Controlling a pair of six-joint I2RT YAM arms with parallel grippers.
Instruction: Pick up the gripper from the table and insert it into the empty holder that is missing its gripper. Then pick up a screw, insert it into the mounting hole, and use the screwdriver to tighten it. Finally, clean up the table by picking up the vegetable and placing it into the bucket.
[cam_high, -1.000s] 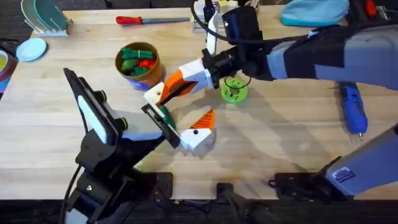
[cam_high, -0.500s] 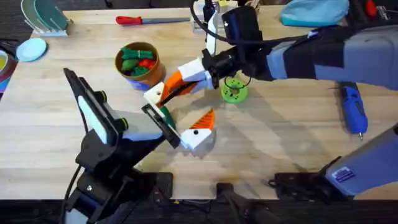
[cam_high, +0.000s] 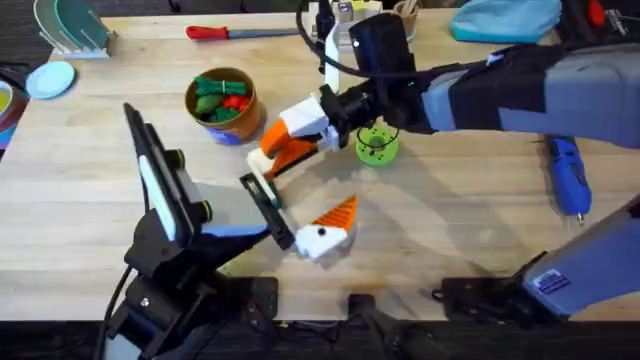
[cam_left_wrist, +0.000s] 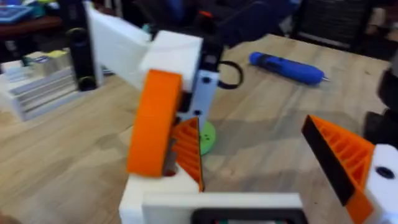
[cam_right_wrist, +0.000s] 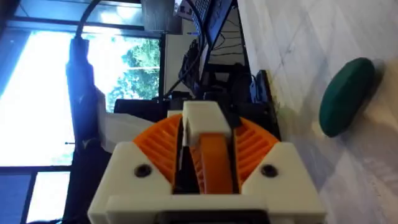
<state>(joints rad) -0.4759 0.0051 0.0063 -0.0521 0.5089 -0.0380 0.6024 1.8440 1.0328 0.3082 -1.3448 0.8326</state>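
My right gripper (cam_high: 292, 138) reaches in from the right, shut on the small orange ribbed gripper (cam_left_wrist: 188, 149). It holds that wedge against the white holder (cam_high: 258, 165), the bare finger of my left gripper (cam_high: 305, 192). The left gripper is open, and its other finger carries an orange pad (cam_high: 338, 212). In the right wrist view the orange gripper (cam_right_wrist: 214, 163) sits between my ribbed pads (cam_right_wrist: 158, 146), and the dark green vegetable (cam_right_wrist: 347, 94) lies on the table beyond. The blue screwdriver (cam_high: 568, 175) lies at the right. The orange bucket (cam_high: 222, 105) stands at the back left.
The bucket holds bunched green and red toy vegetables (cam_high: 220, 95). A bright green disc (cam_high: 377, 146) lies just in front of the right gripper. A red-handled screwdriver (cam_high: 215, 32) rests at the far edge. A blue cloth (cam_high: 505, 18) sits at the back right.
My left arm has shifted right, carrying its padded finger nearer the front edge. The right gripper with the orange wedge has moved slightly left, and the holder right and toward the front.
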